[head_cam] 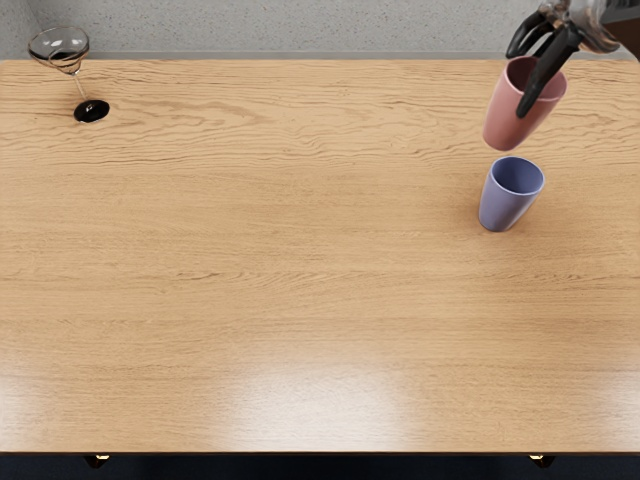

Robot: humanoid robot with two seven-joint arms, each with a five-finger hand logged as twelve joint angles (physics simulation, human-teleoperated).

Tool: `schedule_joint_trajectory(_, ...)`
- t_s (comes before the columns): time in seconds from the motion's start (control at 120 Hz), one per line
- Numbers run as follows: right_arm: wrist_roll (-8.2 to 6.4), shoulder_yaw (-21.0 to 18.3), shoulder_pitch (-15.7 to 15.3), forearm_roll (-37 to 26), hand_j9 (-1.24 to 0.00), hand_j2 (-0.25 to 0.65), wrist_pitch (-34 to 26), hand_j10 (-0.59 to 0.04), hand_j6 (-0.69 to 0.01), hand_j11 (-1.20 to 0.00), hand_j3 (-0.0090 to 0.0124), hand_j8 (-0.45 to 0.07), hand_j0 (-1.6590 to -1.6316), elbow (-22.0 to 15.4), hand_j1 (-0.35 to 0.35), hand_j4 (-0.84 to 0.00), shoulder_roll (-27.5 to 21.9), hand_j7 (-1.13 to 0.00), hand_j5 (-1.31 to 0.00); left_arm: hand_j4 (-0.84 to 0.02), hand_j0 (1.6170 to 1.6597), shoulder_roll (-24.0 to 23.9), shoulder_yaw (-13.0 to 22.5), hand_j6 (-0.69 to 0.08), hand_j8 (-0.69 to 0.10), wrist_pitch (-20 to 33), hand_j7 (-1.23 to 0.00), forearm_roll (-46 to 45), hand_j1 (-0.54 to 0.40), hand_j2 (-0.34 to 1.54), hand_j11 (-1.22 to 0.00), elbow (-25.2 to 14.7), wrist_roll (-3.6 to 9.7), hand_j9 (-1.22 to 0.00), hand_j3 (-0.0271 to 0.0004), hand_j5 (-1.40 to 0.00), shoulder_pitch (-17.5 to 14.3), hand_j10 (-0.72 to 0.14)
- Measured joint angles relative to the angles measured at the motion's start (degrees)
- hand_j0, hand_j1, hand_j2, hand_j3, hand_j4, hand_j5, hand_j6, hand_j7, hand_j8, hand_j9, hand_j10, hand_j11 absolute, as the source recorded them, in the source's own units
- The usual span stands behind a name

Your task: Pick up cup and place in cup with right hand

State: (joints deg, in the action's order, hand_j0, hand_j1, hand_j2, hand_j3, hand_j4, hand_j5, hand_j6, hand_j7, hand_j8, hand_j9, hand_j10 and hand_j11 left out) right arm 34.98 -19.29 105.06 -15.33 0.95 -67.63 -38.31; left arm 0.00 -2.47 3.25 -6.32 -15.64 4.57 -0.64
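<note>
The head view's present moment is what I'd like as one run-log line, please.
right hand: fingers grasping pink tapered cup near rim | blue tapered cup: on wooden table | nesting: not yet done

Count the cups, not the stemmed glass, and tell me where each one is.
2. The pink cup is in the right hand, near the picture's upper right corner; the blue cup stands on the table, just below it in view.
</note>
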Motion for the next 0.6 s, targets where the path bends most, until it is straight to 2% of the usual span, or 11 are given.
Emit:
schedule_joint_trajectory(0.133, 0.00, -0.61, -0.92, -0.16, -1.21, 0.578, 0.09, -0.213, -0.352, -1.18, -0.0005, -0.124, -1.6566, 0.00, 0.153, -0.798, -0.27, -1.13, -1.28, -0.004, 1.6581, 0.00, 0.00, -0.004, -0.004, 0.00, 0.00, 0.00, 0.345, 0.00, 0.00, 0.00, 0.00, 0.00, 0.0002, 0.00, 0.02, -0.004)
schedule_joint_trajectory(0.275, -0.01, -0.74, -1.49, -0.17, -1.20, 0.563, 0.01, -0.252, -0.373, -1.16, -0.0008, -0.151, -1.6548, 0.02, 0.134, -0.817, -0.33, -1.13, -1.25, -0.004, 1.6581, 0.00, 0.00, -0.004, -0.004, 0.00, 0.00, 0.00, 0.345, 0.00, 0.00, 0.00, 0.00, 0.00, 0.0002, 0.00, 0.02, -0.004)
schedule_joint_trajectory(0.333, 0.01, -0.78, -1.93, -0.19, -1.19, 0.612, 0.04, -0.258, -0.405, -1.15, -0.0006, -0.153, -1.6547, 0.04, 0.143, -0.821, -0.39, -1.13, -1.25, -0.004, 1.6581, 0.00, 0.01, -0.004, -0.004, 0.00, 0.00, 0.00, 0.345, 0.00, 0.00, 0.00, 0.00, 0.00, 0.0002, 0.00, 0.02, -0.004)
schedule_joint_trajectory(0.342, 0.01, -0.78, -1.98, -0.22, -1.19, 0.611, 0.01, -0.258, -0.410, -1.15, -0.0004, -0.193, -1.6548, 0.04, 0.147, -0.825, -0.39, -1.13, -1.24, -0.004, 1.6581, 0.00, 0.01, -0.004, -0.004, 0.00, 0.00, 0.00, 0.345, 0.00, 0.00, 0.00, 0.00, 0.00, 0.0002, 0.00, 0.02, -0.004)
schedule_joint_trajectory(0.375, 0.05, -0.79, -2.14, -0.25, -1.19, 0.647, 0.05, -0.245, -0.441, -1.14, -0.0002, -0.224, -1.6553, 0.04, 0.159, -0.828, -0.42, -1.13, -1.23, -0.004, 1.6581, 0.00, 0.00, -0.004, -0.004, 0.00, 0.00, 0.00, 0.345, 0.00, 0.00, 0.00, 0.00, 0.00, 0.0002, 0.00, 0.02, -0.004)
schedule_joint_trajectory(0.383, 0.06, -0.79, -2.18, -0.25, -1.19, 0.653, 0.05, -0.226, -0.448, -1.14, -0.0005, -0.213, -1.6553, 0.04, 0.162, -0.830, -0.43, -1.13, -1.23, -0.004, 1.6581, 0.00, 0.00, -0.004, -0.004, 0.00, 0.00, 0.00, 0.345, 0.00, 0.00, 0.00, 0.00, 0.00, 0.0002, 0.00, 0.02, -0.004)
schedule_joint_trajectory(0.4, 0.05, -0.80, -2.29, -0.27, -1.19, 0.608, 0.03, -0.268, -0.439, -1.14, -0.0003, -0.196, -1.6551, 0.04, 0.154, -0.833, -0.44, -1.13, -1.23, -0.004, 1.6581, 0.00, 0.00, -0.004, -0.004, 0.00, 0.00, 0.00, 0.345, 0.00, 0.00, 0.00, 0.00, 0.00, 0.0002, 0.00, 0.02, -0.004)
schedule_joint_trajectory(0.408, 0.05, -0.80, -2.37, -0.30, -1.18, 0.635, 0.02, -0.278, -0.445, -1.14, -0.0006, -0.192, -1.6552, 0.05, 0.158, -0.836, -0.45, -1.13, -1.22, -0.004, 1.6581, 0.00, 0.00, -0.004, -0.004, 0.00, 0.00, 0.00, 0.345, 0.00, 0.00, 0.00, 0.00, 0.00, 0.0002, 0.00, 0.02, -0.004)
schedule_joint_trajectory(0.475, 0.07, -0.84, -2.86, -0.44, -1.18, 0.598, 0.07, -0.275, -0.437, -1.15, 0.0014, -0.203, -1.6562, 0.05, 0.139, -0.842, -0.55, -1.13, -1.21, -0.004, 1.6581, 0.00, 0.01, -0.004, -0.004, 0.00, 0.00, 0.00, 0.345, 0.00, 0.00, 0.00, 0.00, 0.00, 0.0003, 0.00, 0.02, -0.004)
schedule_joint_trajectory(0.542, 0.07, -0.86, -3.13, -0.42, -1.19, 0.594, 0.13, -0.244, -0.441, -1.15, 0.0005, -0.192, -1.6569, 0.02, 0.139, -0.839, -0.68, -1.13, -1.22, -0.004, 1.6581, 0.00, 0.01, -0.004, -0.004, 0.00, 0.00, 0.00, 0.345, 0.00, 0.00, 0.00, 0.00, 0.00, 0.0003, 0.00, 0.02, -0.004)
schedule_joint_trajectory(0.6, 0.06, -0.85, -3.26, -0.47, -1.18, 0.596, 0.12, -0.266, -0.434, -1.15, 0.0005, -0.185, -1.6572, 0.02, 0.142, -0.840, -0.74, -1.13, -1.22, -0.004, 1.6581, 0.00, 0.00, -0.004, -0.004, 0.00, 0.00, 0.00, 0.345, 0.00, 0.00, 0.00, 0.00, 0.00, 0.0003, 0.00, -0.02, -0.004)
